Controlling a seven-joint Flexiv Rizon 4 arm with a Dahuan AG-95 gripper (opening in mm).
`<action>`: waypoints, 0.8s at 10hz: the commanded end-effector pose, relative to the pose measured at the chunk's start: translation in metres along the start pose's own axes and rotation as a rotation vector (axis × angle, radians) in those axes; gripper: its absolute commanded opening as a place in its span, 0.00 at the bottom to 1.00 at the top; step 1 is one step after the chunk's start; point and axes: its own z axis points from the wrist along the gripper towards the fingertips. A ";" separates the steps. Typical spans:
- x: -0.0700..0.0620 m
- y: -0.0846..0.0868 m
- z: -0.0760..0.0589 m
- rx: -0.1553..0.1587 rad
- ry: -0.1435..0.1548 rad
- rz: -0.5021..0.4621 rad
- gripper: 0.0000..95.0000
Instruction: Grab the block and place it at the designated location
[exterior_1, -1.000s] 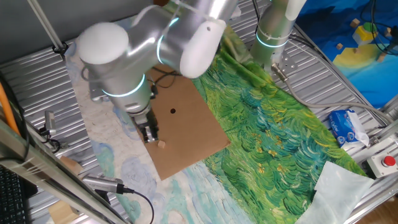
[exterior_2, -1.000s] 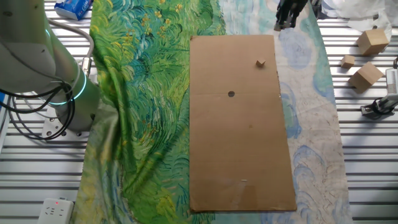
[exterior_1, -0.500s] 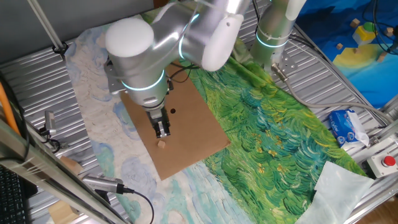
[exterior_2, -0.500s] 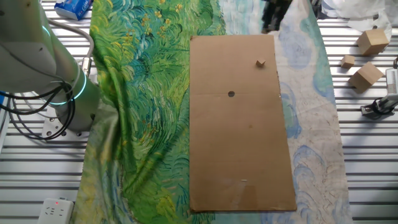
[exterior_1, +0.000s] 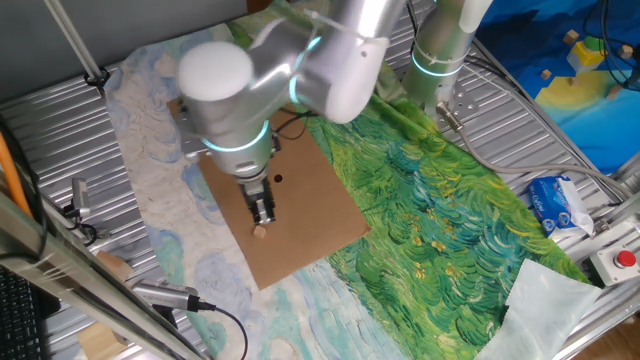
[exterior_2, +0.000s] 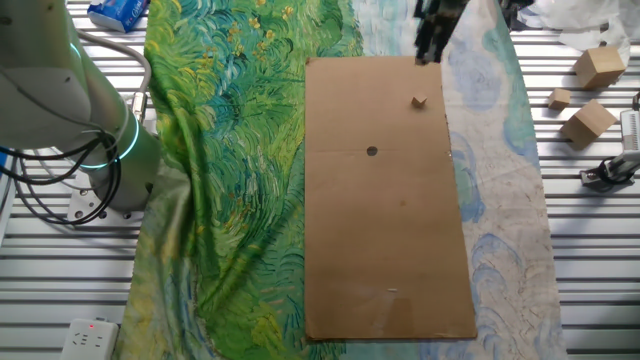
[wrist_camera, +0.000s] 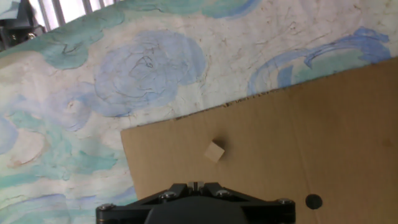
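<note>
A green-and-yellow patterned cloth (exterior_2: 230, 150) covers one side of the slatted metal table (exterior_2: 560, 270), with a pale blue-and-white swirled cloth (wrist_camera: 143, 68) beside it. 3 loose wooden blocks (exterior_2: 590, 95) lie on the slats near a metal clamp (exterior_2: 612, 170). A blue tissue packet (exterior_1: 556, 203), a red button box (exterior_1: 622, 261) and a microphone with cable (exterior_1: 170, 296) sit at the table edges.

The arm reaches down from above with its wrist vertical, gripper (exterior_1: 263, 213) pointing straight downward, fingers close together; whether they are parted cannot be determined.
</note>
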 end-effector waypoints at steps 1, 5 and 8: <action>-0.003 0.001 0.013 -0.004 -0.006 -0.004 0.00; -0.003 -0.002 0.034 -0.006 -0.011 -0.009 0.00; -0.003 -0.005 0.036 -0.004 -0.017 -0.013 0.00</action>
